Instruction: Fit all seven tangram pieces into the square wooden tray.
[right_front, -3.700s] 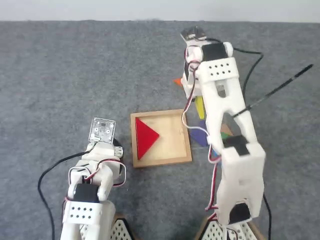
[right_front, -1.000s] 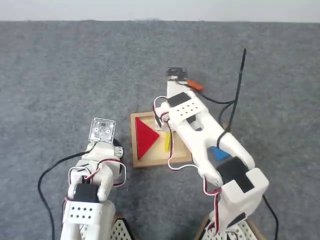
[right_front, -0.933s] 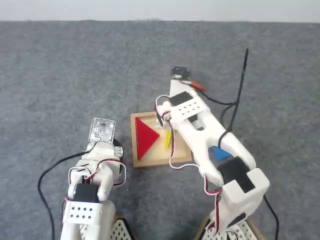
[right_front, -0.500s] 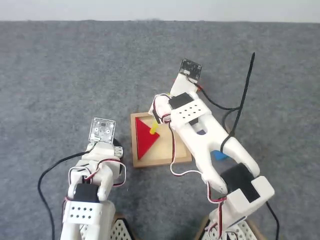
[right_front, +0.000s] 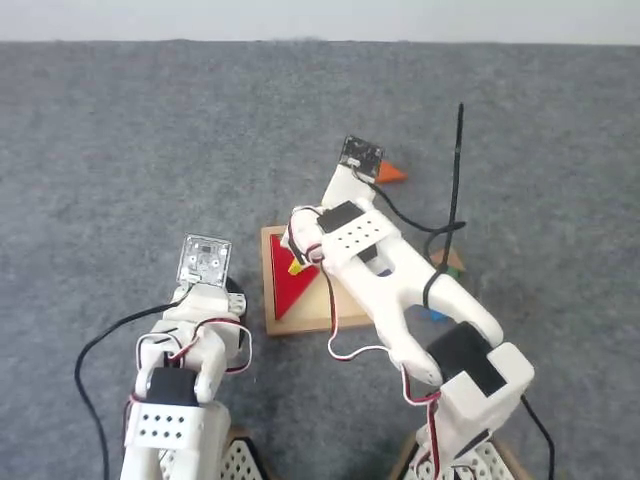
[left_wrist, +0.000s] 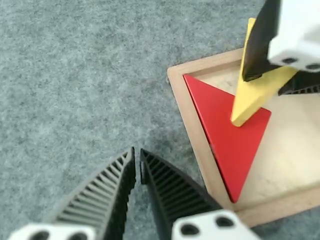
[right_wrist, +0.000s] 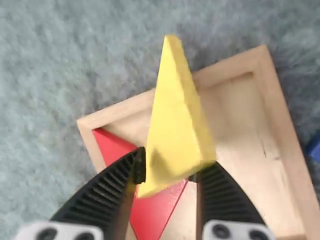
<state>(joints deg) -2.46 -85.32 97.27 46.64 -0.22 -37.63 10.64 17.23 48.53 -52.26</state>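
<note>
Right gripper (right_wrist: 167, 167): fingers clamped on the yellow triangle (right_wrist: 175, 130), one pad on each of two edges. The piece is held on edge, steeply tilted, above the square wooden tray (left_wrist: 210, 64). Its lower corner points down at the red triangle (left_wrist: 230, 140); I cannot tell whether the corner touches the red surface or sits just above it.

Red triangle: flat inside the tray, long edge against the tray wall nearest the left arm, apex pointing toward the tray's centre. The rest of the tray floor shows bare wood.

Left gripper (left_wrist: 137, 167): fingers brought together with only a thin slit between them, nothing held. It hangs over the grey mat (right_front: 150, 130) just outside the tray, on the side where the red triangle sits, tips aimed at the mat.

Right arm: stretched across the tray from the side opposite the left arm, covering much of the tray in the high view.

Other pieces: the orange piece (right_front: 391, 174) lies on the mat beyond the tray's far corner, apart from the rim. A blue piece (right_wrist: 315, 146) lies on the mat just outside the tray wall opposite the red triangle, mostly hidden; its shape cannot be made out.

The tray itself rests flat on the mat, between the two arms.
</note>
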